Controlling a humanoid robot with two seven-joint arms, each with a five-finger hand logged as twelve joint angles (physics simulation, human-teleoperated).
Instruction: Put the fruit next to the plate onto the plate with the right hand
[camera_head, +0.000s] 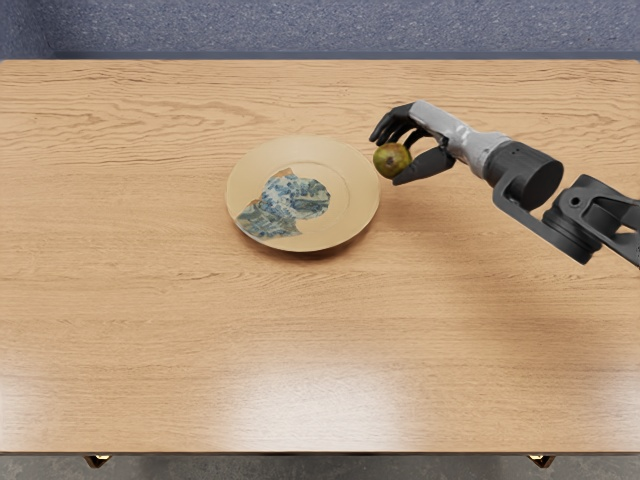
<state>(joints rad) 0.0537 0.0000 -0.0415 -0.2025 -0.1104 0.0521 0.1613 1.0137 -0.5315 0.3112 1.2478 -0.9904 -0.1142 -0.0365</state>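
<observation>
On the wooden table (150, 330) the tan plate (347, 205) with its blue-patterned centre sits left of the right hand (422, 143), whose dark fingers curl around the small greenish fruit (391, 159), holding it just at the plate's right rim. To finish well, the hand should carry the fruit leftward, clear of the rim and over the plate's flat middle. It should lower until the fruit rests, then spread its fingers gently so the fruit doesn't roll off.

Readable text, labels, numbers: none | plate (352, 172), middle of the table (150, 330): blue-grey painted pattern, no legible lettering | table: bare wood grain only
</observation>
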